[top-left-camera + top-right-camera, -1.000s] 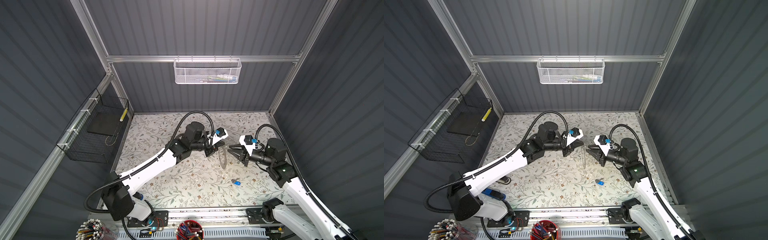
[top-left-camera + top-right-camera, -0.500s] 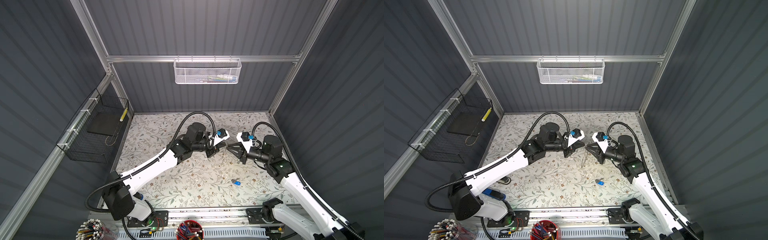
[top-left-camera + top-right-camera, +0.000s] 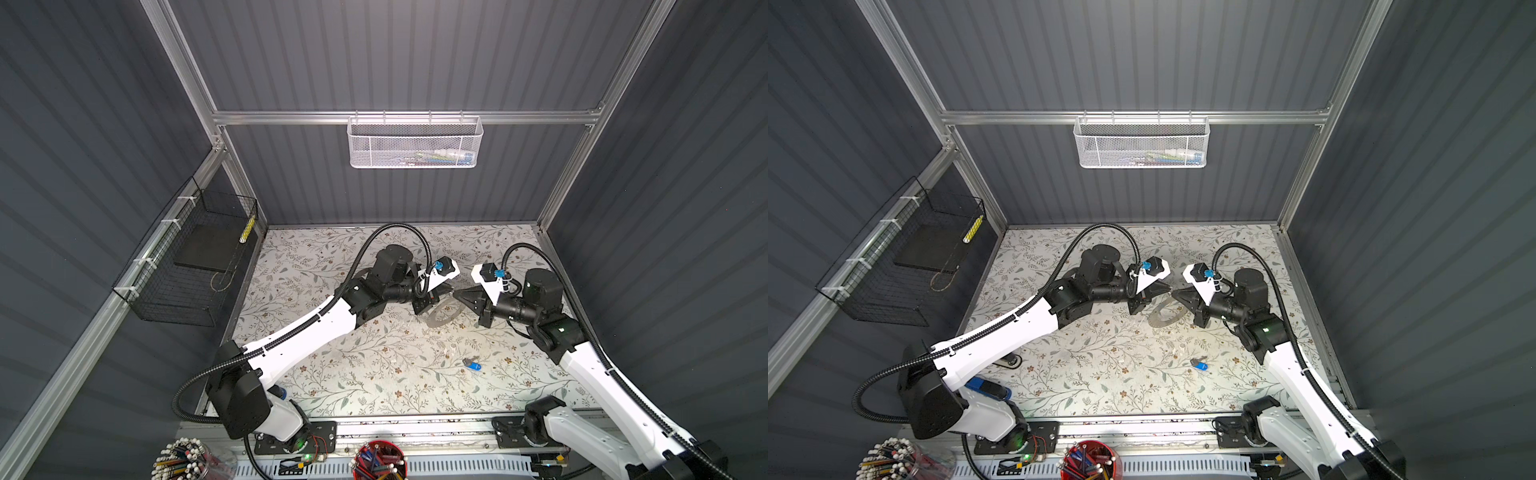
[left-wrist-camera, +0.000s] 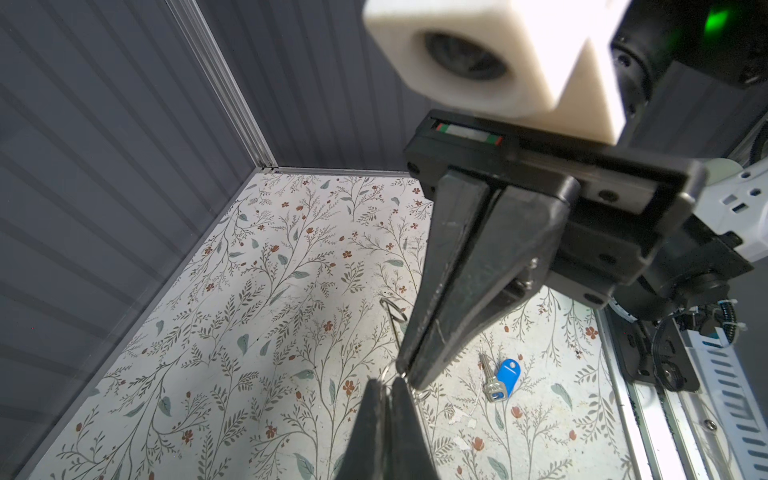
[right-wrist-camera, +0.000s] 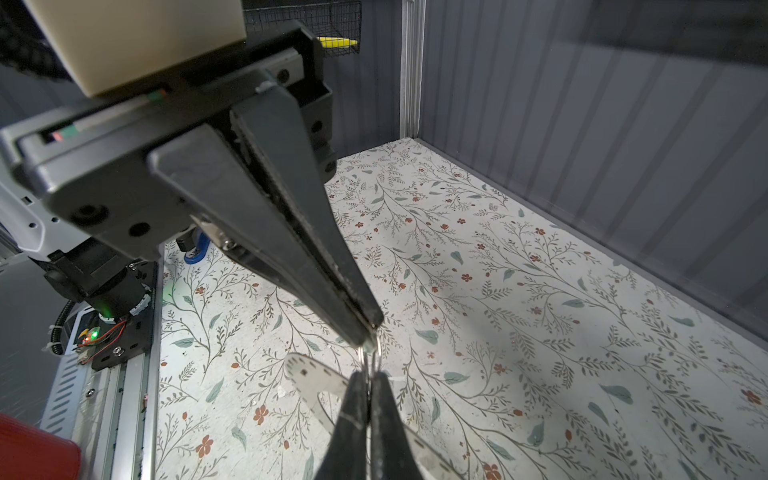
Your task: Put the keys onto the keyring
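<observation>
I have both arms meeting tip to tip above the middle of the desk (image 3: 307,270). The left gripper (image 3: 445,290) has its jaws clenched. In the left wrist view, a thin wire loop (image 4: 395,328) runs down and in between their tips.

The right gripper (image 3: 456,294) comes in from the opposite side with its jaws pressed together too. In the right wrist view the same wire (image 5: 365,355) is nipped between them, so each arm is pinching that loop from its own end, and the two sets of tips are almost touching.

The keyring (image 3: 434,322), a flat grey ring with a wide band, shows just below the meeting point in both top views (image 3: 1160,323). In the right wrist view its pale band (image 5: 311,376) curves under the right jaws. From these angles I cannot tell whether it hangs from the wire loop or lies on the desk.

The key with the blue tag (image 3: 472,365) lies flat on the floral desk cover. It is nearer the front edge, well apart from both grippers, and nothing touches it. The left wrist view shows its silvery blade beside the tag (image 4: 500,376).

A blue-and-black stapler (image 3: 988,388) sits at the front left, partly under the left arm.
</observation>
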{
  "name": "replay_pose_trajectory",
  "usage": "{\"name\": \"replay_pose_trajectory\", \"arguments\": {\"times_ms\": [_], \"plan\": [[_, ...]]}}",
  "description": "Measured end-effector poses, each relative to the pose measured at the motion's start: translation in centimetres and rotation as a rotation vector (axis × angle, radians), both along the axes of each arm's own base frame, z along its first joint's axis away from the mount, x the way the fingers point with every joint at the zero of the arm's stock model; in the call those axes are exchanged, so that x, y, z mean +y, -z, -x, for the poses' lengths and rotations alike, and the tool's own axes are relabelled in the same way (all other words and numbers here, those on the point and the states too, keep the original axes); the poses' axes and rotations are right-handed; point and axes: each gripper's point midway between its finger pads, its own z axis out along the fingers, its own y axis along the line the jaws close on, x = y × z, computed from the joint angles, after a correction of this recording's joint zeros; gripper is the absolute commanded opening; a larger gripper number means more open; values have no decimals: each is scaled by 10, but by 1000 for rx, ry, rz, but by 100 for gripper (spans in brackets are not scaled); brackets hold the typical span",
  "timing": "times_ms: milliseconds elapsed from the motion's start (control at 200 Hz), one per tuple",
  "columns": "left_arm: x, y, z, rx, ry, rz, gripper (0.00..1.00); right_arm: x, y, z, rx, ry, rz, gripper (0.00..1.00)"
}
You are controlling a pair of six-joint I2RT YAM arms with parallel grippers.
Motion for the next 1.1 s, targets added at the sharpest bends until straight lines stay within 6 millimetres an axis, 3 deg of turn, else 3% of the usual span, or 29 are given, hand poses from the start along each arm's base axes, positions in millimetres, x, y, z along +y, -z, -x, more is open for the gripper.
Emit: {"name": "replay_pose_trajectory", "arguments": {"times_ms": [490,1101], "plan": [[1,4,-2,-7,-32,-24,0,-3,3,4,-59,-17,57,0],[12,10,-3,-27,-67,-20,0,-3,-21,10,-185,-28,24,0]]}}
